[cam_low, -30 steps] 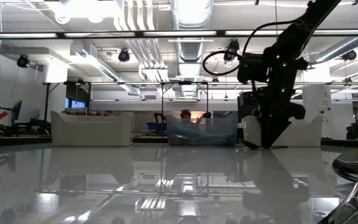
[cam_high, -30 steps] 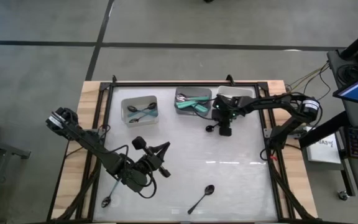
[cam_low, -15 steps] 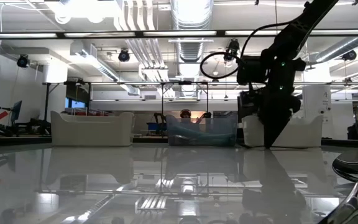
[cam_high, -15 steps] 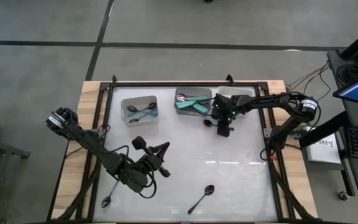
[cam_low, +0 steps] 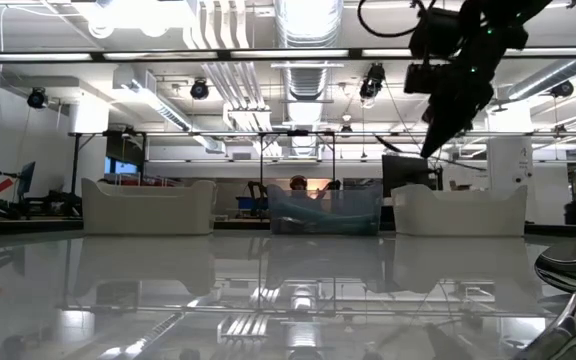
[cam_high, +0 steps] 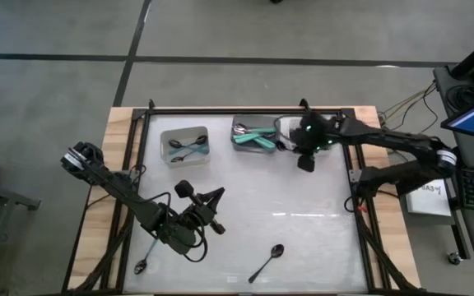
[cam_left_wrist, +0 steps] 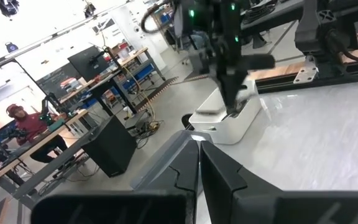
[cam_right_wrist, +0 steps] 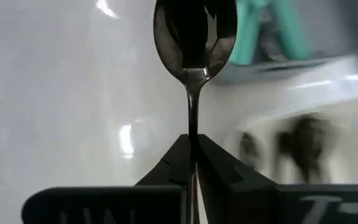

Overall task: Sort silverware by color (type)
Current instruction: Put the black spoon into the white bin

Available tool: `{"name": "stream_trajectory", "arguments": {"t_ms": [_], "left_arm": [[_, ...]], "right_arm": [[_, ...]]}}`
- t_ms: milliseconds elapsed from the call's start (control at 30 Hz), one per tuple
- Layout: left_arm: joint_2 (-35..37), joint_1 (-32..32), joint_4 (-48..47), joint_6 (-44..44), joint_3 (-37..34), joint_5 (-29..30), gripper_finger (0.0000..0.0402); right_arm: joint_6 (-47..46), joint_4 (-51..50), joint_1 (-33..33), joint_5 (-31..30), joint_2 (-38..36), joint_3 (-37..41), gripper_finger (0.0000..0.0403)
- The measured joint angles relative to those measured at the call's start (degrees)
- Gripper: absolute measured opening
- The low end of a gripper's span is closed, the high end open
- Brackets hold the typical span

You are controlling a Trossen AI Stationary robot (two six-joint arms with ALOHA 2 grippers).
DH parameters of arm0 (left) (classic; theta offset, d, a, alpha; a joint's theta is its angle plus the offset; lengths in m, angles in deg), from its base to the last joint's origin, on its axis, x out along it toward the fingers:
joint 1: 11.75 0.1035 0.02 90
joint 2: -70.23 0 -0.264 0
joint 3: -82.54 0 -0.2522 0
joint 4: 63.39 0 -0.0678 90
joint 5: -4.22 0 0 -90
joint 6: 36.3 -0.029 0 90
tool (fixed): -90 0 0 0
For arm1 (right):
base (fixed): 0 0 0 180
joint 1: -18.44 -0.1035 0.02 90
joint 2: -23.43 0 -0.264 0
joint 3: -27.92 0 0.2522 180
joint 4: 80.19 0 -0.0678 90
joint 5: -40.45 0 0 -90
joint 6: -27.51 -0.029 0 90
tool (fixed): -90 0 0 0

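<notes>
Right claw [cam_right_wrist: 192,146] pinching a shiny spoon [cam_right_wrist: 194,31] up at 1 o'clock; left claw [cam_left_wrist: 199,158] pressed together, around 7 o'clock.

The spoon [cam_right_wrist: 193,37] is polished, mirror-bright metal. The right gripper's [cam_right_wrist: 192,163] fingers look like matt black plastic. The table [cam_high: 303,222] top is glossy white, framed by pale bare wood. Bins [cam_high: 186,145] look smooth plastic, the outer two whitish, the middle one grey.

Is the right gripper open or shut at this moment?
Shut on a spoon. In the right wrist view, the right gripper has its two fingers pressed together on the thin handle, with the shiny bowl standing out beyond the fingertips.
</notes>
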Motion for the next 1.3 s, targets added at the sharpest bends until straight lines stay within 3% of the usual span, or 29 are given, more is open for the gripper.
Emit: {"name": "stream_trajectory", "arguments": {"t_ms": [200, 433, 567, 867, 967, 1100, 1200, 1300], "left_arm": [[0.01, 0.0, 0.01, 0.0, 0.0, 0.02, 0.0], [0.0, -0.11, 0.04, 1.03, 0.0, 0.02, 0.0], [0.0, -0.67, 0.03, 1.62, 0.0, 0.02, 0.0], [-0.01, -1.01, -0.31, 1.73, 0.0, 0.02, 0.0], [0.0, -1.03, -0.33, 1.73, 0.0, 0.02, 0.0], [0.0, -1.03, -0.36, 1.73, 0.0, 0.04, 0.0], [-0.01, -1.03, -0.38, 1.73, 0.0, 0.04, 0.0], [-0.01, -1.12, -0.4, 1.73, 0.0, 0.04, 0.0]], "right_arm": [[4.2, -4.44, 2.92, -14.08, -0.11, -2.15, 0.0009], [5.46, -5.56, 10.02, -14.64, 7.69, -1.52, 0.0009], [-0.31, -6.38, 12.68, -15.08, 12.08, -1.57, 0.0026], [-1.56, -11.22, 12.23, -14.6, 10.65, -4.82, 0.0093], [-4.11, -14.62, 10.8, -12.33, 8.73, -6.06, 0.0106], [-11.23, -15.54, 6.27, -1.02, 6.17, -6.05, 0.0105], [-17.84, -14.72, -0.25, 5.25, 5.7, -4.7, 0.0099], [-23.39, -11.86, -10.05, 6.39, 5.94, -3.7, 0.0094]]}}
